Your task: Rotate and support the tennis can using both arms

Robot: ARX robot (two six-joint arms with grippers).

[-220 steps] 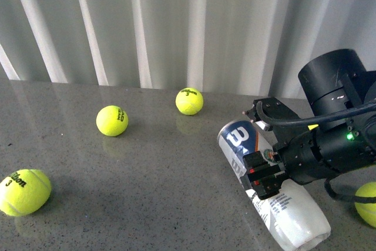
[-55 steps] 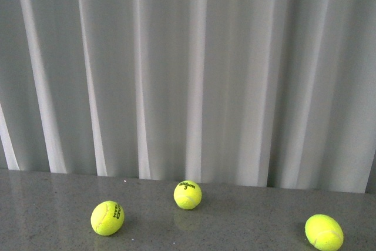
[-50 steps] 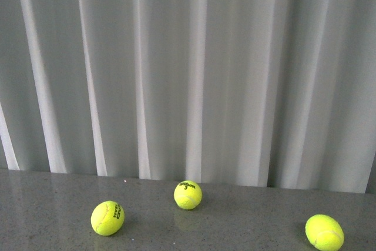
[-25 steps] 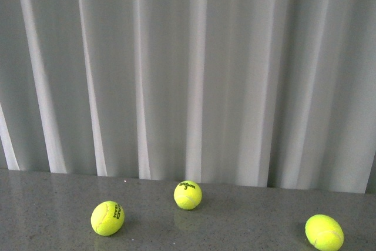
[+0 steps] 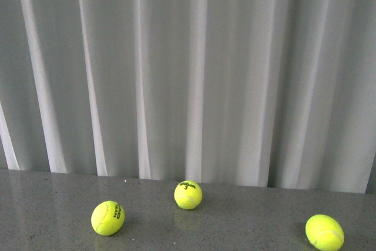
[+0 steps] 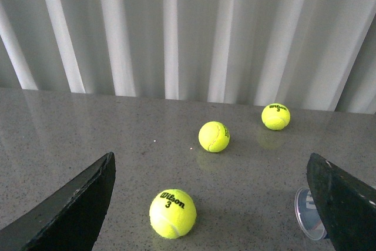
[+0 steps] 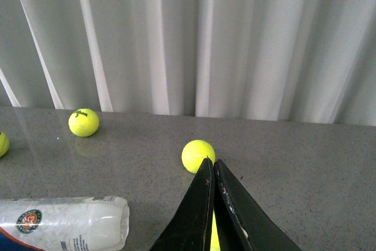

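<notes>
The tennis can (image 7: 64,223) lies on its side on the grey table, its white end with the round emblem toward my right gripper (image 7: 210,161). That gripper is shut, empty, and apart from the can. A sliver of yellow ball shows in the slit between its fingers. In the left wrist view only the can's clear round end (image 6: 308,214) shows, partly behind one finger. My left gripper (image 6: 210,168) is open wide above the table, with nothing between its fingers. The front view shows neither the can nor the arms.
Three yellow tennis balls (image 5: 108,218) (image 5: 188,194) (image 5: 324,231) lie near the white curtain (image 5: 188,69) behind the table. A Wilson ball (image 6: 172,213) sits between the left fingers' spread. Another ball (image 7: 198,155) lies just beyond the right fingertips.
4.4 s ago the front view showed the right arm over the lying can. It now looks higher, at the curtain, with neither in it. Nothing moves over the last second.
</notes>
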